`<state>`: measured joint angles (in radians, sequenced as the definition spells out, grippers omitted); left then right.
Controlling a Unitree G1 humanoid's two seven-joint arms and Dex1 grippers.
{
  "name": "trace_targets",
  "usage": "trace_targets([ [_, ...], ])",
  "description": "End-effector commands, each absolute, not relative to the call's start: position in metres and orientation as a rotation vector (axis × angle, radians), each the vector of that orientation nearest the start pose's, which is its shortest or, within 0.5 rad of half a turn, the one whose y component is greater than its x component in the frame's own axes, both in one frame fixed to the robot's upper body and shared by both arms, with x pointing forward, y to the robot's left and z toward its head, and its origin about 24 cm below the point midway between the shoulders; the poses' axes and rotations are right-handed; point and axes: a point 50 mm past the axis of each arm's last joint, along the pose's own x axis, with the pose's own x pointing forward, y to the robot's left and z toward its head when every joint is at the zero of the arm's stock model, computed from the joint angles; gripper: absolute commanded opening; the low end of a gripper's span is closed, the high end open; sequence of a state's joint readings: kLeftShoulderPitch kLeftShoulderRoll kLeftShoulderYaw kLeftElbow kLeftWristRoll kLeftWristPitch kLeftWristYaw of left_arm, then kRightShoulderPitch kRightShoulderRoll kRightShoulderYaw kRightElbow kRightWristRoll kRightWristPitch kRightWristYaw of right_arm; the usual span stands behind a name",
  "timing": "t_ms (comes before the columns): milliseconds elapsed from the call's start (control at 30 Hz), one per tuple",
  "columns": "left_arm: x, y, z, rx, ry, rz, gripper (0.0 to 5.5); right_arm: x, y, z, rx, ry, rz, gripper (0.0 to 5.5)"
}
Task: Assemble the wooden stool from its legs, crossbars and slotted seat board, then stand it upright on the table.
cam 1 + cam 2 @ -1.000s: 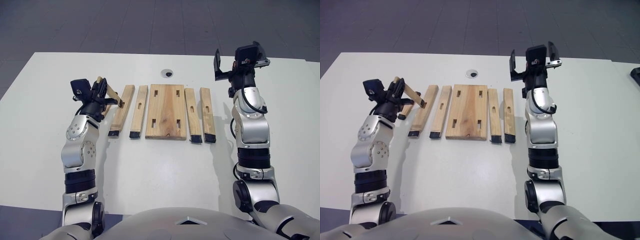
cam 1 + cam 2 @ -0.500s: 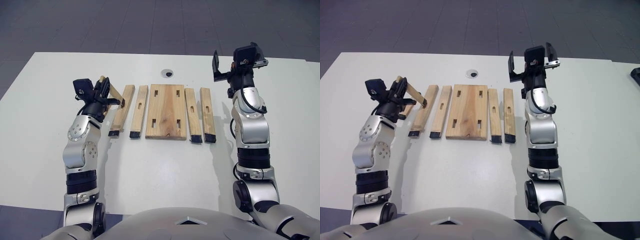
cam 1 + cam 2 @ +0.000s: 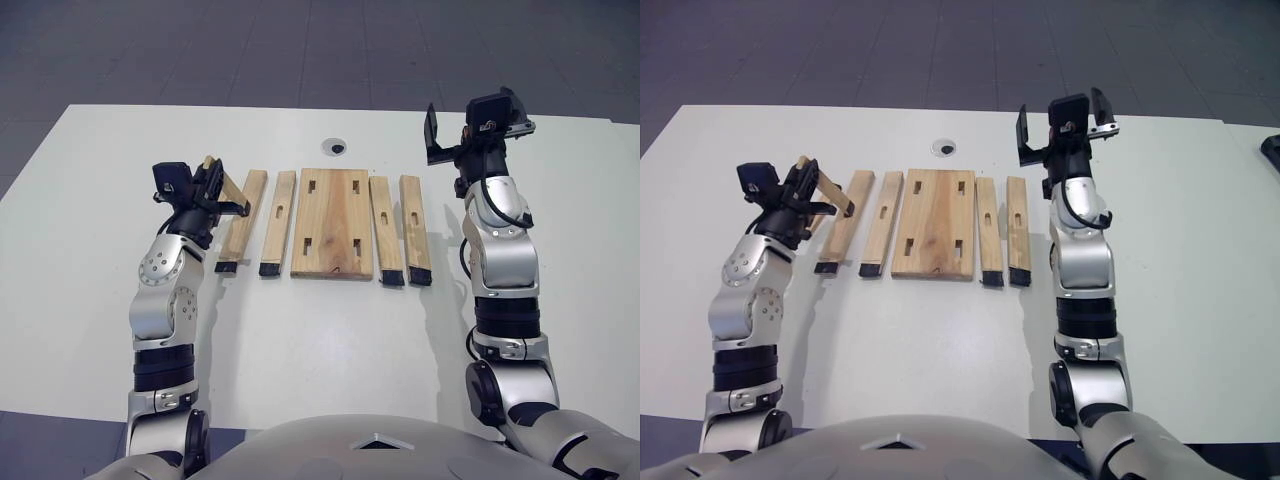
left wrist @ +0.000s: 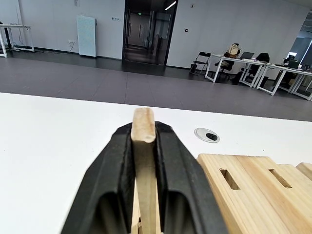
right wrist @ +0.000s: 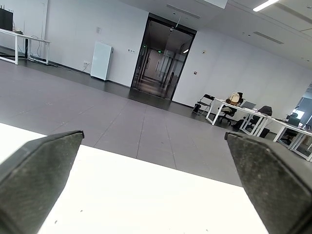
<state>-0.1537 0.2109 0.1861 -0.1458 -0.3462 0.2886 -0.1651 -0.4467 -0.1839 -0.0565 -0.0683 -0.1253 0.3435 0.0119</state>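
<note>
Gripping a thin crossbar point(image 4: 145, 161) between closed jaws, the left gripper point(image 3: 215, 185) hangs over the worktop point(image 3: 560, 250) at the left end of the row of parts, the bar tilted and poking out past the fingertips. Midway between the left and right edges and nearer the far edge, the seat board point(image 3: 333, 222) lies flat with its slots up, two legs point(image 3: 243, 220) point(image 3: 279, 222) beside its left side and two more point(image 3: 385, 230) point(image 3: 415, 228) beside its right, their black-capped ends toward the near edge. Beyond the right-hand legs, close to the far edge, the right gripper point(image 3: 475, 125) is held up off the surface with its jaws spread wide.
</note>
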Motion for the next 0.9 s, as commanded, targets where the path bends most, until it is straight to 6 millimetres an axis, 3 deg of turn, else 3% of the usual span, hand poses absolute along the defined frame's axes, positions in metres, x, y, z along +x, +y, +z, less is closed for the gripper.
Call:
trace_targets([
  [33,0.276,0.209,0.105,-0.147,-0.061,-0.084,0.41,0.321,-0.169,0.154,-0.273,-0.159,-0.037,5.4],
  [367,0.276,0.21,0.101,-0.149,-0.048,-0.081,0.41,0.322,-0.169,0.155,-0.27,-0.164,-0.035,5.4],
  [667,0.267,0.218,0.068,-0.053,0.096,-0.079,0.41,0.322,-0.17,0.156,-0.27,-0.168,-0.038,5.4],
  [833,0.272,0.202,0.066,0.046,0.189,-0.158,0.41,0.322,-0.17,0.155,-0.274,-0.166,-0.04,5.4],
  [900,0.274,0.201,0.055,0.066,0.258,-0.145,0.41,0.322,-0.168,0.157,-0.275,-0.171,-0.036,5.4],
])
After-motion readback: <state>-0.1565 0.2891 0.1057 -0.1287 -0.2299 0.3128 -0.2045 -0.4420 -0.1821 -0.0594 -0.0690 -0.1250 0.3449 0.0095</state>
